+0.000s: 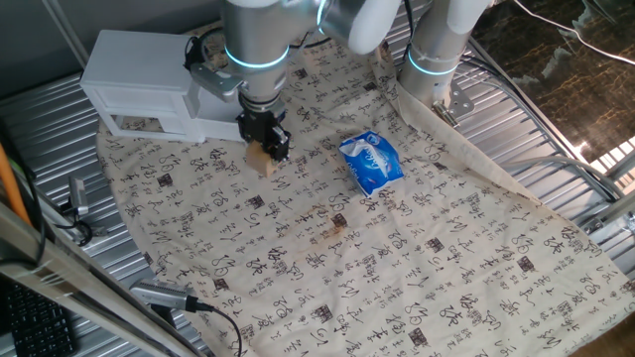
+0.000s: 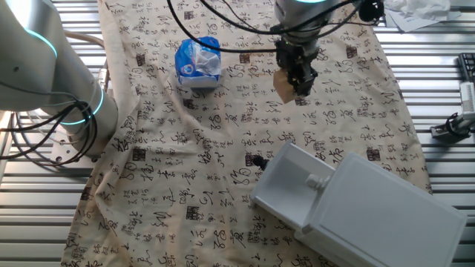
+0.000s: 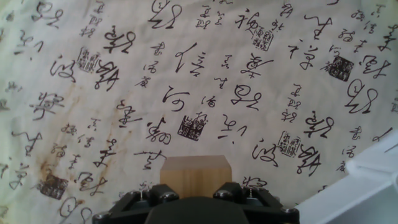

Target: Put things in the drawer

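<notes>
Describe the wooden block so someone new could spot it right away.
Find the boxy white cabinet with its white pull-out drawer open. Beside the drawer, the black two-finger gripper holds a small light-tan wooden block. Unlike the crinkly blue packet lying nearby, it is plain and unmarked.
</notes>
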